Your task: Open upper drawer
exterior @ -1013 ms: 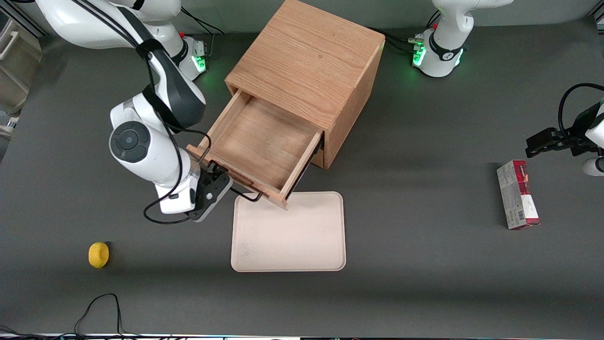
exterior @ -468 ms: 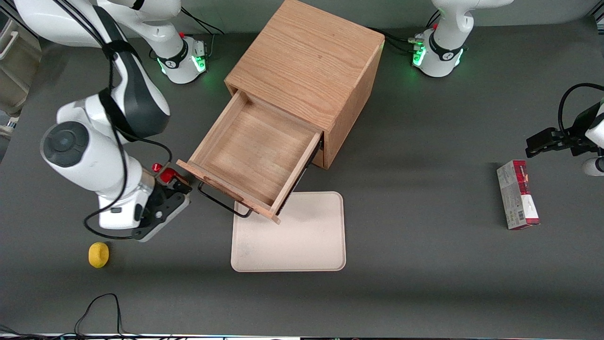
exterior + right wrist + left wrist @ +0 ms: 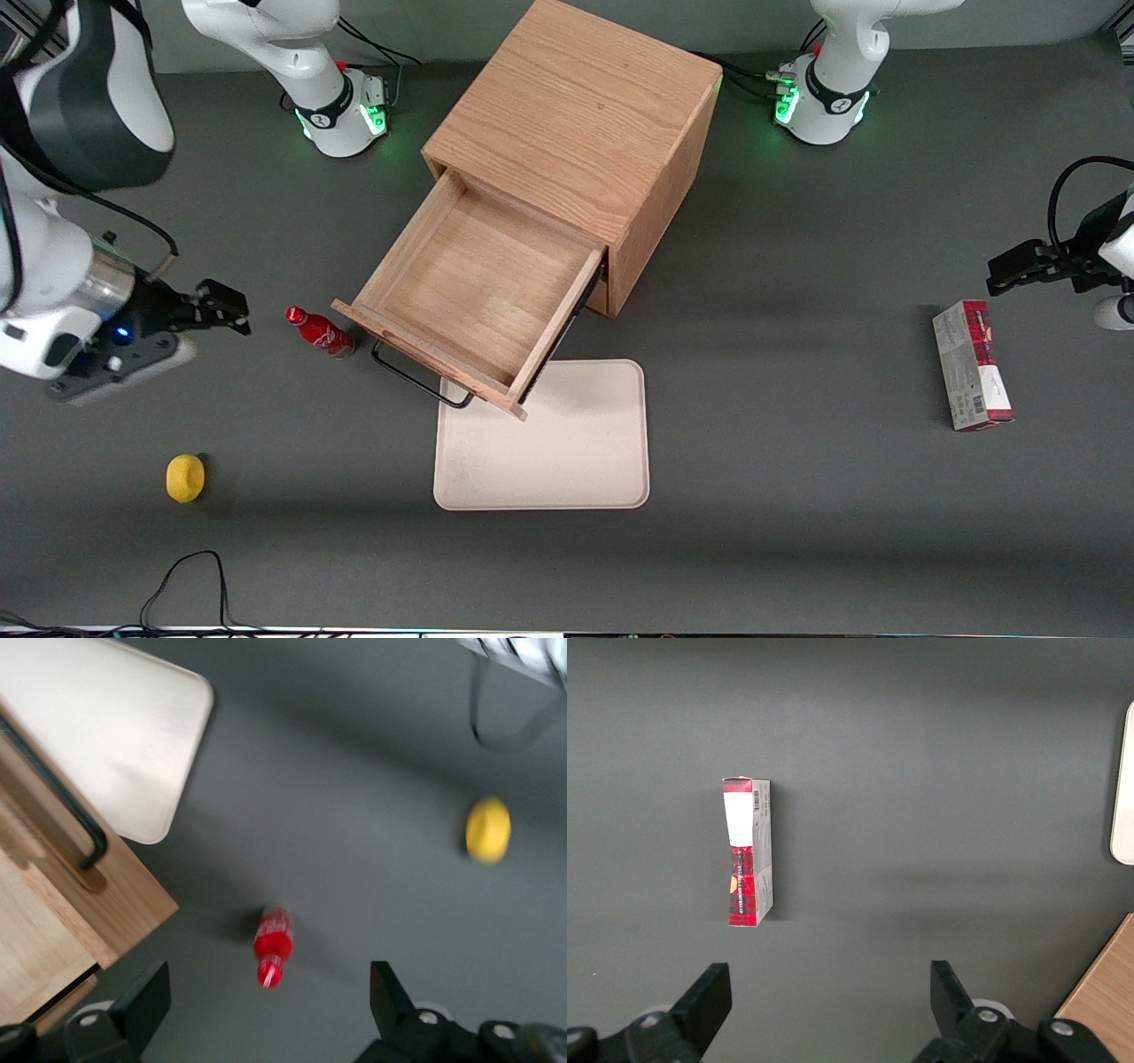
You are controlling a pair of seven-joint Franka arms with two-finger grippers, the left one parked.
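Note:
The upper drawer [image 3: 474, 283] of the oak-grain cabinet [image 3: 576, 115] stands pulled far out, its pale wood box empty. Its black bar handle [image 3: 416, 379] faces the front camera and hangs over the tray's edge. The lower drawer is hidden under it. My right gripper [image 3: 221, 315] is open and empty. It hovers above the table toward the working arm's end, well apart from the handle. In the right wrist view the gripper [image 3: 268, 992] has its fingers wide apart over a red bottle, with the drawer front [image 3: 80, 895] and handle [image 3: 62, 811] beside it.
A small red bottle [image 3: 321, 331] stands between the gripper and the drawer front; it also shows in the right wrist view [image 3: 273, 943]. A yellow lemon [image 3: 185, 478] lies nearer the camera. A beige tray [image 3: 542, 434] lies in front of the drawer. A red-and-white box [image 3: 970, 365] lies toward the parked arm's end.
My gripper has let go of the handle and drawn away toward the working arm's end, uncovering the red bottle. The drawer slid a little farther out, then stayed still.

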